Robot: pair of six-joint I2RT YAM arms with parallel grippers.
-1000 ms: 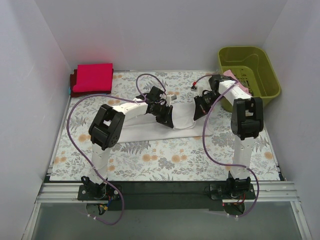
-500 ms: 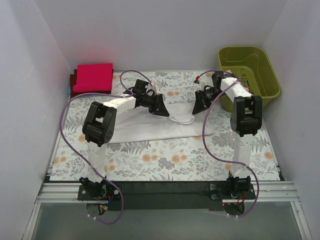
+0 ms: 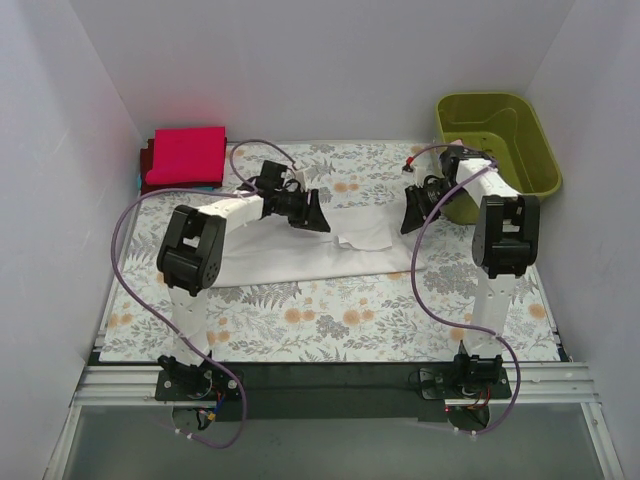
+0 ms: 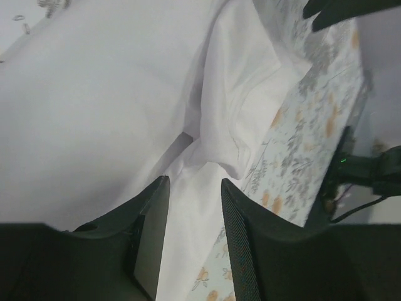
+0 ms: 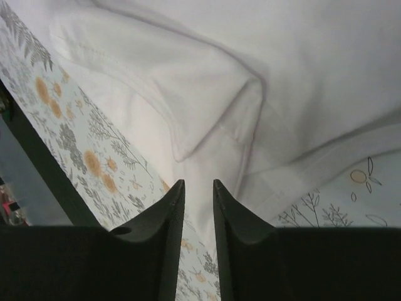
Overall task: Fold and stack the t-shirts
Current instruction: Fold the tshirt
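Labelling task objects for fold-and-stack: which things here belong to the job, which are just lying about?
Job: white t-shirt, lying mid-table; red t-shirt, folded, far-left corner.
Lying about: olive basket, far-right corner; floral table cover.

Quick pose report from me. My white-and-black left arm (image 3: 238,207) is stretched forward with the elbow block hunched up, forearm angling in toward the middle. The black two-finger left end effector (image 3: 312,212) tips down and to the right, and its fingers (image 4: 150,232) are spread a fair bit apart. My white-and-black right arm (image 3: 488,183) reaches forward, then hooks back inward. The black right end effector (image 3: 412,212) tilts down-left, and the wrist view shows its fingers (image 5: 172,238) just a thin slit apart, not touching.
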